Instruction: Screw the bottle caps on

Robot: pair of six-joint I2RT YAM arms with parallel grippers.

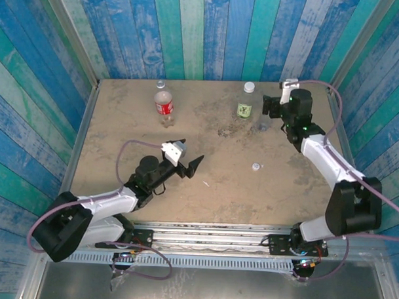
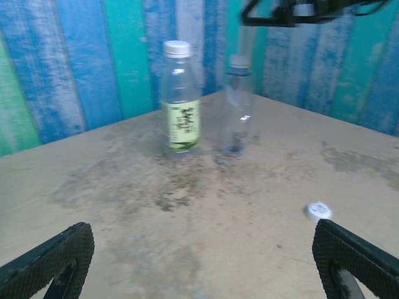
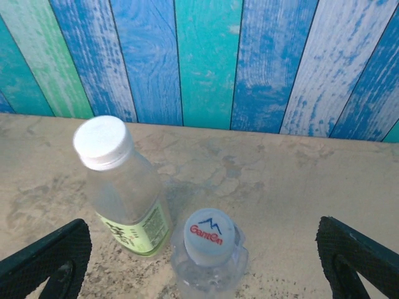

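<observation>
The green-yellow-labelled bottle (image 1: 245, 106) (image 3: 128, 205) stands at the back right with a white cap (image 3: 103, 142) on it. Close beside it stands the slim unlabelled bottle (image 2: 238, 106) (image 3: 209, 277), topped by a bluish cap (image 3: 210, 237) with red lettering. My right gripper (image 1: 272, 107) (image 3: 201, 249) hovers open over that cap, its fingers wide on both sides and not touching it. The red-labelled bottle (image 1: 163, 105) stands at the back left, and its mouth looks open. A loose cap (image 1: 256, 167) (image 2: 318, 210) lies on the table. My left gripper (image 1: 186, 153) (image 2: 202, 261) is open and holds nothing.
The tan table (image 1: 121, 140) is boxed in by blue and green plank walls (image 1: 203, 31) at the back and sides. A metal rail (image 1: 203, 236) runs along the near edge by the arm bases. Dark stains mark the tabletop in front of the two right-hand bottles.
</observation>
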